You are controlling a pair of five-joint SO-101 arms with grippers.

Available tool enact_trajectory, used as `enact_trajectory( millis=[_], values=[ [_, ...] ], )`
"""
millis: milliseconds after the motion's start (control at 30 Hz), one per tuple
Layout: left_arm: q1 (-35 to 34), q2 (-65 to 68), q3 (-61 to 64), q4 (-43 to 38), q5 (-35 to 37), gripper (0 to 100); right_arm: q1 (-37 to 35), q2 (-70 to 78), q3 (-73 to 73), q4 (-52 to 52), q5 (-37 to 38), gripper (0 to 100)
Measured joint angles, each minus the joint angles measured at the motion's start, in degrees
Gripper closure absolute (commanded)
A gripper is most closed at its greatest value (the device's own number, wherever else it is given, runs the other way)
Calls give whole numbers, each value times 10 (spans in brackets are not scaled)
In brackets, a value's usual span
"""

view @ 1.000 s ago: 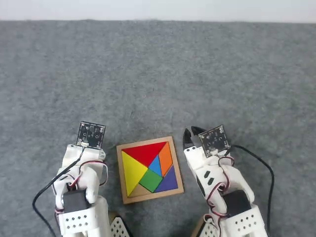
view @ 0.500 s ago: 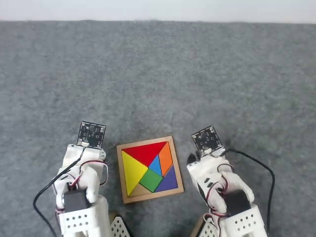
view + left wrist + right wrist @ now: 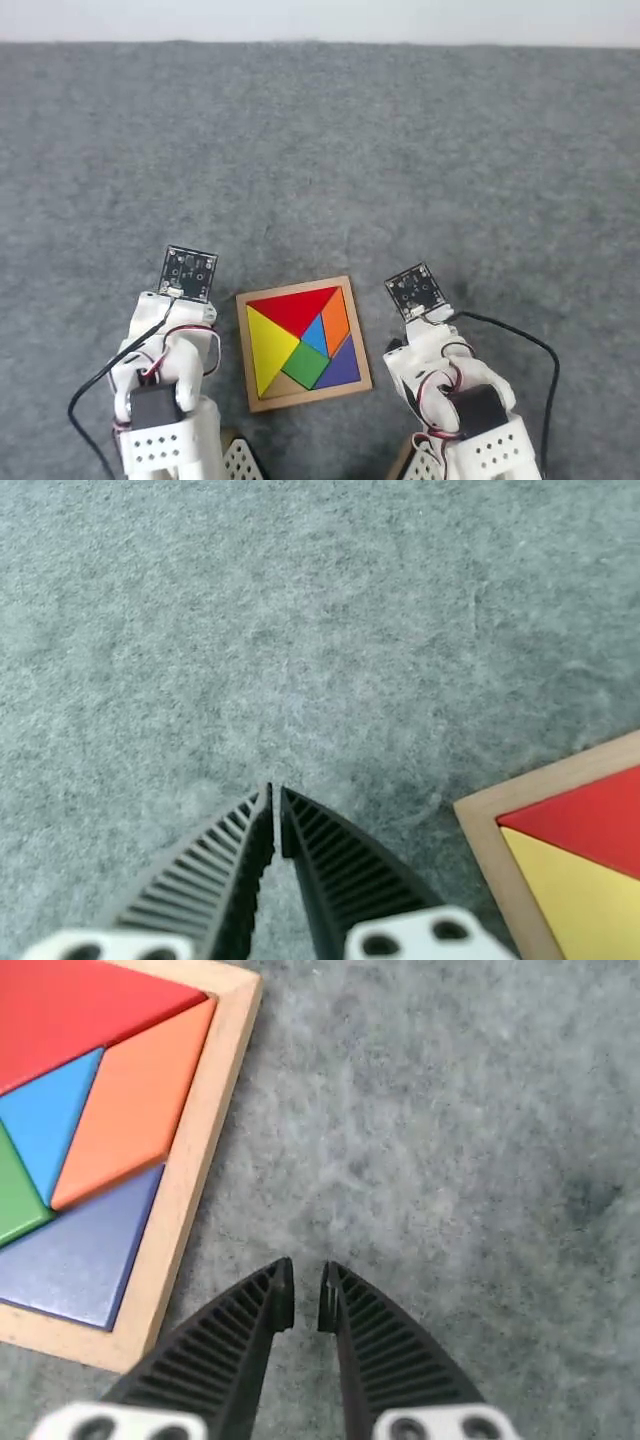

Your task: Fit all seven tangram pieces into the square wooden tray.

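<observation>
The square wooden tray [image 3: 243,340] lies on the grey felt between my two arms. It holds several coloured pieces: a red triangle [image 3: 295,308], a yellow triangle [image 3: 267,345], a blue piece [image 3: 315,337], an orange piece [image 3: 336,320], a green piece [image 3: 306,364] and a purple triangle [image 3: 342,367]. My left gripper [image 3: 276,805] is shut and empty over bare felt, just off the tray corner [image 3: 480,815]. My right gripper [image 3: 306,1295] is shut to a narrow slit with nothing in it, beside the tray's edge [image 3: 190,1200].
Grey felt [image 3: 320,150] covers the whole table up to a pale strip [image 3: 320,20] at the back. The left arm [image 3: 165,370] and the right arm [image 3: 450,380] sit folded at the front edge, on either side of the tray.
The right arm has drawn back toward the front edge, and its black fingers have slipped under its wrist board. The left arm and the tray have not moved.
</observation>
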Motion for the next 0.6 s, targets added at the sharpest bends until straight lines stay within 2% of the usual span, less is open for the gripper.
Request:
enact_trajectory(
  millis=[200,333,600],
  values=[
    [4,0,0,11,0,987,0,0,0,0,0,945],
    [13,0,0,89,0,987,0,0,0,0,0,945],
    [17,0,0,100,0,986,0,0,0,0,0,945]
  ],
)
